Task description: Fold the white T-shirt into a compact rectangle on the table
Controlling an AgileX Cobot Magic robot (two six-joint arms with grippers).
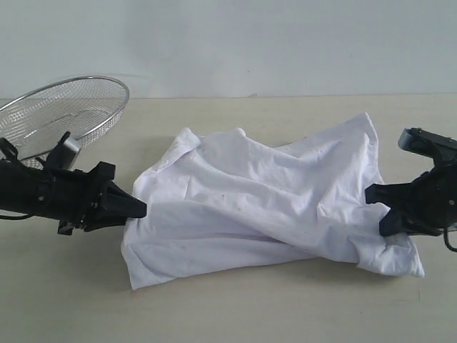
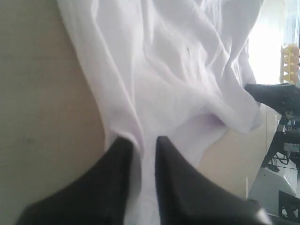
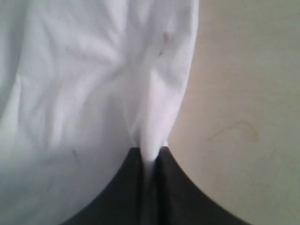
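Locate the white T-shirt on the table. It lies crumpled across the middle of the exterior view, between the two arms. The cloth is bunched in long diagonal wrinkles and its outline is irregular, not a rectangle.

Check the left gripper. It sits low at the shirt's left edge, touching the cloth. In the left wrist view you see its two dark fingers drawn close, with a fold of white cloth filling the narrow gap between them. It is closing on the shirt.

Check the right gripper. It sits at the shirt's right end, with a loose corner of cloth lying on the table just beside it. In the right wrist view its fingers press together on a thin pinch of the shirt's edge, and the cloth fans out from the tips.

A wire-mesh basket stands behind the left arm, apart from the shirt.
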